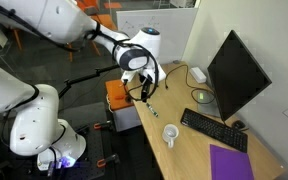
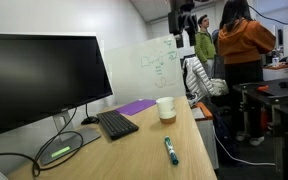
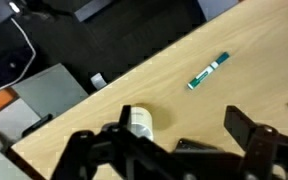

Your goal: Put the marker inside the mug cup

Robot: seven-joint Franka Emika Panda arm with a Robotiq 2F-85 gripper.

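Observation:
The marker [image 3: 209, 71], a short dark stick with a green and white body, lies flat on the wooden desk; it shows in both exterior views [image 1: 152, 109] [image 2: 170, 150]. The white mug cup [image 2: 165, 108] [image 1: 171, 133] [image 3: 137, 122] stands upright on the desk, apart from the marker. My gripper [image 3: 164, 145] is open and empty, high above the desk, with the mug below its fingers and the marker off to one side. In an exterior view the gripper [image 1: 142, 88] hangs over the desk's end near the marker.
A black keyboard [image 1: 214, 130] and a monitor [image 1: 234, 75] stand along the desk's far side, with a purple pad [image 1: 231, 162] and a greenish label [image 2: 59, 153]. An orange box [image 1: 119, 97] sits beyond the desk's end. People stand in the background [image 2: 239, 45].

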